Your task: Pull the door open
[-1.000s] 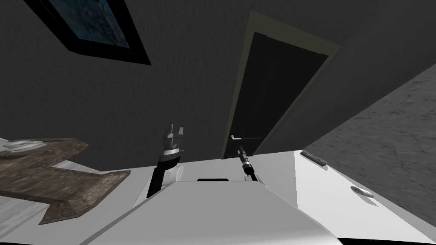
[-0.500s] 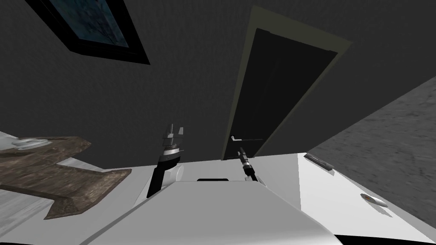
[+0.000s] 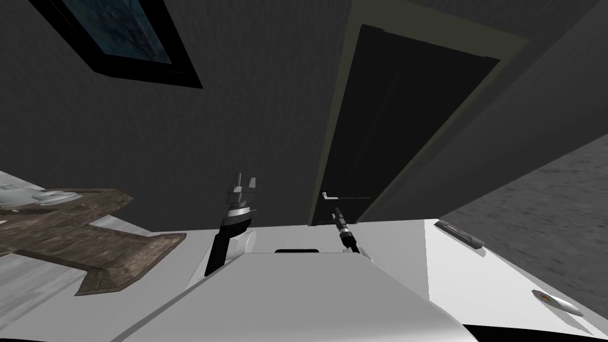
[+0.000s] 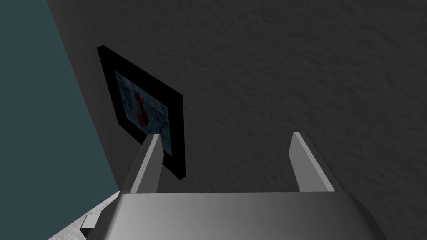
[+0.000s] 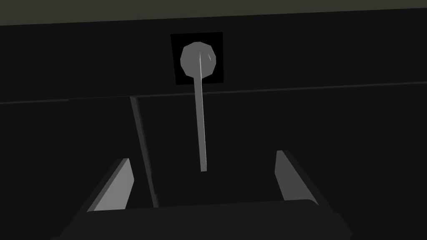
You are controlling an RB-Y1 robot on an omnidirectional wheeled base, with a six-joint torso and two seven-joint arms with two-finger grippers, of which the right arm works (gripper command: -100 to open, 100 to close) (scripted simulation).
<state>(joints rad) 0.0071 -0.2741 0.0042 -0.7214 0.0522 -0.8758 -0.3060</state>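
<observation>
Two tools in sight, one working.

Head view: dark door (image 3: 404, 113) set in an olive frame (image 3: 336, 119), up and right of centre in a dark grey wall (image 3: 249, 107). Door sits in its frame; whether it is ajar, cannot tell. Pale handle (image 3: 330, 195) low on the door, near its left edge. Right tool (image 3: 337, 209) just below the handle, arm reaching straight at it. Left tool (image 3: 246, 179) raised well to the left, in front of bare wall, touching nothing.

Left wrist view: left tool (image 4: 225, 139) spread wide, fingers (image 4: 150, 162) about a third of the width apart, nothing between them.

Right wrist view: handle (image 5: 200, 104) is a round grey knob on a black square plate, with a thin lever running down toward the right tool (image 5: 202, 156). Fingers (image 5: 119, 187) wide apart. Lever tip lies in the gap between them, centred, clear of both blades. Nothing gripped. Dark door face (image 5: 317, 125) behind; strip of frame (image 5: 208, 8) beyond the knob.
</observation>
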